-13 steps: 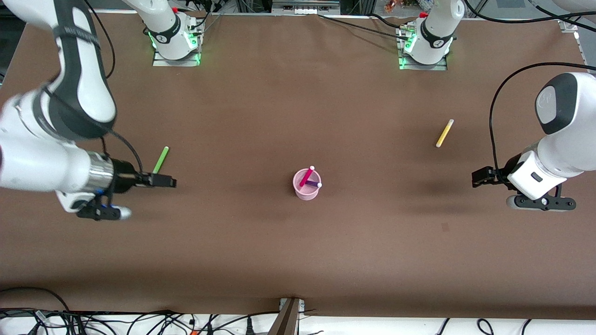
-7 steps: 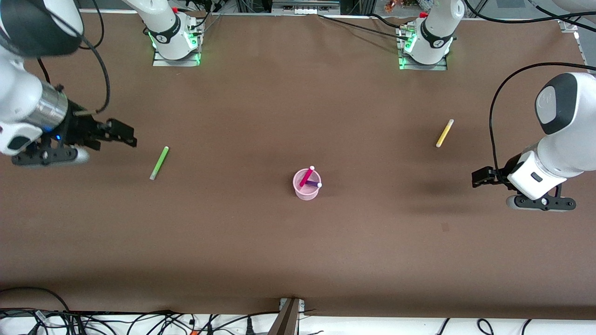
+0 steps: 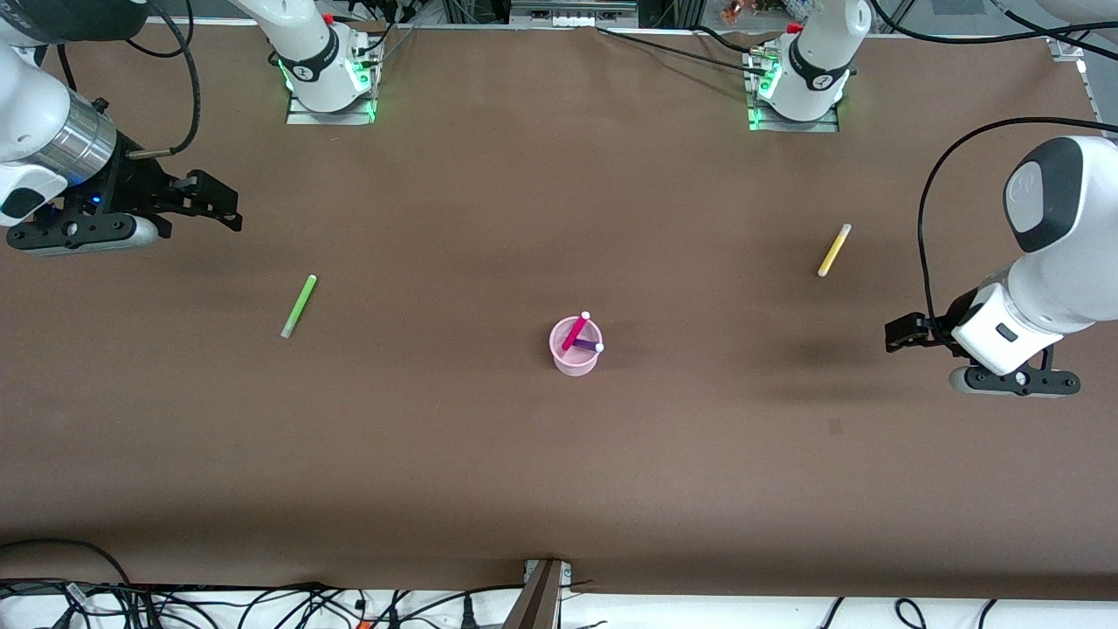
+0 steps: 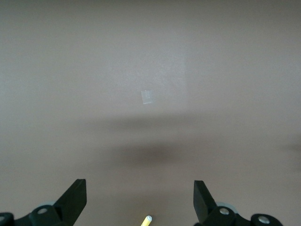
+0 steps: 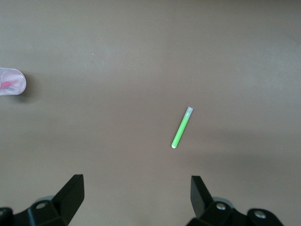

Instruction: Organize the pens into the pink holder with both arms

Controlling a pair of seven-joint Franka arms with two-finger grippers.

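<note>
The pink holder stands mid-table with the magenta pen and the dark purple pen leaning in it. The green pen lies flat toward the right arm's end; it also shows in the right wrist view, as does the holder. The yellow pen lies flat toward the left arm's end; only its pale tip shows in the left wrist view. My right gripper is open and empty, up over bare table beside the green pen. My left gripper is open and empty, over bare table near the yellow pen.
Two white arm bases with green lights stand along the table's edge farthest from the front camera. Cables hang off the edge nearest the front camera. A small pale mark sits on the brown table cover.
My right gripper has swung away from the spot just nearer the front camera than the green pen, toward the arm bases and the table's end, and stays open. The left arm has not moved.
</note>
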